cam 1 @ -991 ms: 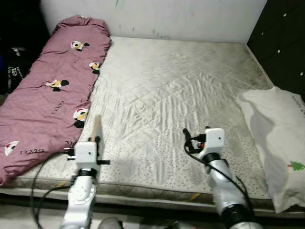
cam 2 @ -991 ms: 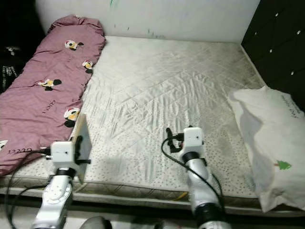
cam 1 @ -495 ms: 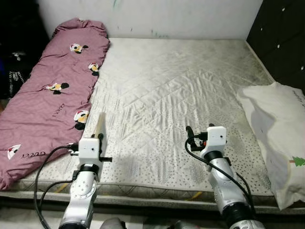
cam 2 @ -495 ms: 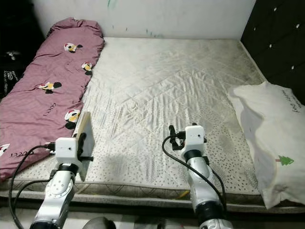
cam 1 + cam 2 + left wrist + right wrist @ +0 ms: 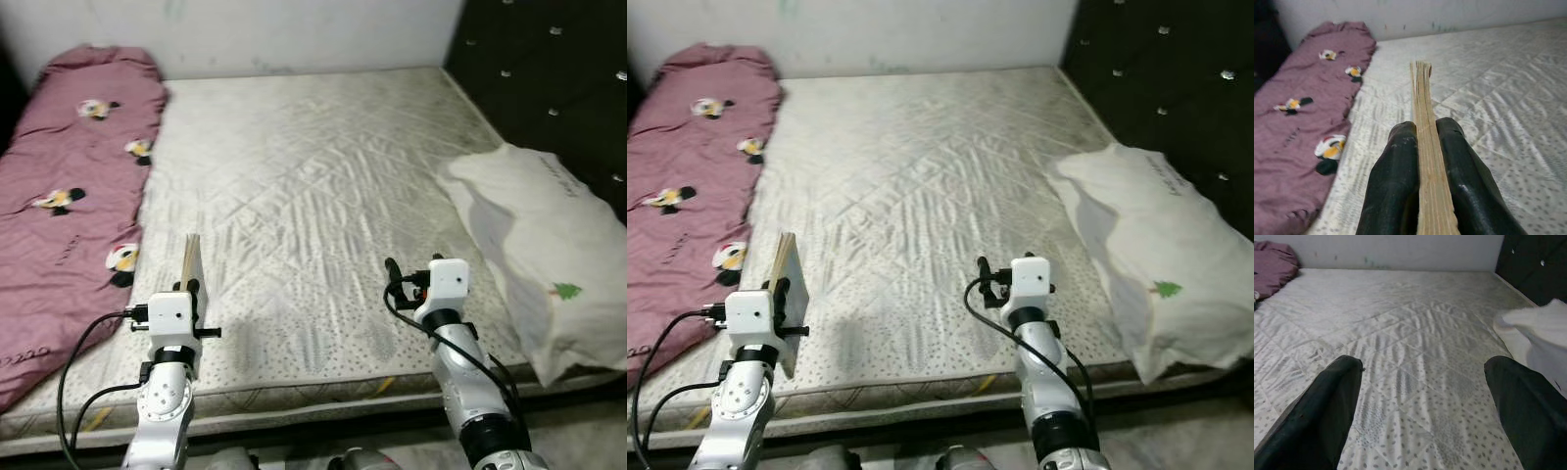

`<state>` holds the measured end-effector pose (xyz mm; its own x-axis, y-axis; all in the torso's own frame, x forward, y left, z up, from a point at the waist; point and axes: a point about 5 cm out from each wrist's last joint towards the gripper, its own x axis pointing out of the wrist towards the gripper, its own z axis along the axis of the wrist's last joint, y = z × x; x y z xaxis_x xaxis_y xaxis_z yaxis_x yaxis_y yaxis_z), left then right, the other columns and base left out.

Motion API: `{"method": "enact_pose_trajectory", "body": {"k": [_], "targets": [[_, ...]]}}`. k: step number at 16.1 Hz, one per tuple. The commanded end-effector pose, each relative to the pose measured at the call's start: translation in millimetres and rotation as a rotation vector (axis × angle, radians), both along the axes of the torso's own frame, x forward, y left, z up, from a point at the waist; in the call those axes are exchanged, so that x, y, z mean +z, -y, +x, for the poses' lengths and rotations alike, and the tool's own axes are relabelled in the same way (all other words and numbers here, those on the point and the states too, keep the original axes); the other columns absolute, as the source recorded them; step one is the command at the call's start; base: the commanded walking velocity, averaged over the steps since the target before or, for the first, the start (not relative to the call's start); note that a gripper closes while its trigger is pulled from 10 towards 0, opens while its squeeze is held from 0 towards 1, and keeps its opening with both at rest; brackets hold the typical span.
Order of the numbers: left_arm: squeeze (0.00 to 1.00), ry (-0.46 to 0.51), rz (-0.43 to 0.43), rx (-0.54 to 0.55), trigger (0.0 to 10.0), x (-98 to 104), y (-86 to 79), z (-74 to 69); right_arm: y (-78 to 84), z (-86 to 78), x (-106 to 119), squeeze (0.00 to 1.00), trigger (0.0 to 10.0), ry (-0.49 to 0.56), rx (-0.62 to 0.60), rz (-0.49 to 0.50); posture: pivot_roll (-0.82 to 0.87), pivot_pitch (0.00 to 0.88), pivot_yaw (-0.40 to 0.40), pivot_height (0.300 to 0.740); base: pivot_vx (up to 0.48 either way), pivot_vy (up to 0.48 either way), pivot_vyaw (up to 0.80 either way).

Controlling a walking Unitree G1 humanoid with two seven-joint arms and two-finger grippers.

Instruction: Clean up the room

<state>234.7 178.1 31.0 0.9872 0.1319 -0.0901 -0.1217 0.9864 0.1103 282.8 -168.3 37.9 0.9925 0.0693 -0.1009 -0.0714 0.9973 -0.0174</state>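
Observation:
My left gripper is shut on a thin flat tan object, seen edge-on with layered edges like a slim book or board. It stands upright over the near left part of the mattress, where the same tan object rises above my left wrist. My right gripper is open, with nothing between its black fingers, and it hovers over the near right part of the mattress. A purple quilt with cartoon prints lies along the bed's left side. A white pillow lies at the right edge.
A dark tufted headboard stands on the right behind the pillow. A pale wall runs along the far side of the bed. The bed's near edge is just below my arms.
The whole picture has shifted left, so the camera has turned right: more of the pillow and headboard shows, less of the quilt. Both arms keep their pose and the left keeps its hold.

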Motion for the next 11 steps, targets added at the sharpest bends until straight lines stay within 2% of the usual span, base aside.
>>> {"method": "enact_pose_trajectory", "body": {"k": [1, 4, 6, 8, 10, 11], "targets": [[0.00, -0.023, -0.006, 0.005, 10.0, -2, -4.6, -0.3, -2.5, 1.8, -2, 0.00, 10.0, -0.021, 0.016, 0.020, -0.03, 0.000, 0.049, 0.740, 0.000, 0.000, 0.00], [0.00, -0.011, 0.018, -0.021, 10.0, 1, -4.9, 5.4, -6.7, 9.8, 6, 0.00, 10.0, 0.031, 0.051, -0.014, -0.09, 0.000, 0.126, 0.740, 0.000, 0.000, 0.00], [0.00, -0.001, 0.046, -0.098, 10.0, 5, 4.4, 11.8, 1.8, 11.3, 9, 0.00, 10.0, 0.043, 0.013, -0.020, -0.11, 0.000, 0.139, 0.740, 0.000, 0.000, 0.00], [0.00, 0.020, 0.061, -0.115, 10.0, 11, 6.6, 15.3, 4.8, 4.8, 9, 0.00, 10.0, 0.052, 0.049, -0.014, -0.11, 0.000, 0.100, 0.740, 0.000, 0.000, 0.00], [0.00, 0.044, 0.052, -0.056, 10.0, 16, -3.5, 9.5, 13.2, -17.9, 10, 0.00, 10.0, 0.063, 0.129, -0.039, -0.10, 0.000, 0.045, 0.740, 0.000, 0.000, 0.00], [0.00, 0.045, 0.052, -0.045, 10.0, 16, -5.1, 5.9, 17.3, -23.8, 9, 0.00, 10.0, 0.055, 0.138, -0.053, -0.09, 0.000, 0.025, 0.740, 0.000, 0.000, 0.00]]}}
